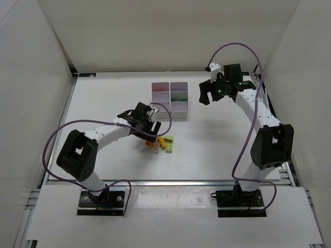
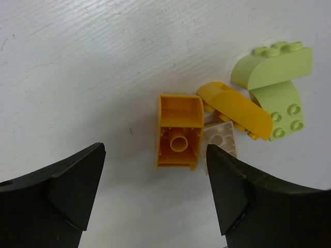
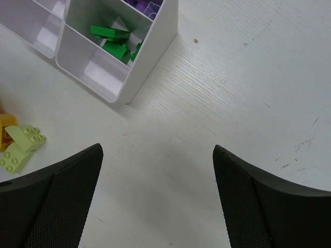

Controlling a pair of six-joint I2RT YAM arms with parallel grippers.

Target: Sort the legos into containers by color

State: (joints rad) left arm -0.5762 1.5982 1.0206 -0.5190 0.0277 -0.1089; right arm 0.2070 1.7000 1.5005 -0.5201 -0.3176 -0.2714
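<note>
in the containers (image 3: 150, 62), green legos (image 3: 111, 39) and purple legos (image 3: 147, 6) sit; orange brick (image 2: 178, 132), yellow brick (image 2: 238, 108) and lime bricks (image 2: 274, 67) wait on the bench (image 2: 77, 62); left claw (image 2: 154, 171) and right claw (image 3: 156, 155) gape empty.

The left arm is bending inward over the middle of the table (image 1: 217, 150), and the left gripper (image 1: 150, 132) is pointing down, hovering low with its jaws standing wide apart, gripping nothing. The right gripper (image 1: 211, 94) is hanging near the far right corner, jaws likewise spread and empty.
</note>
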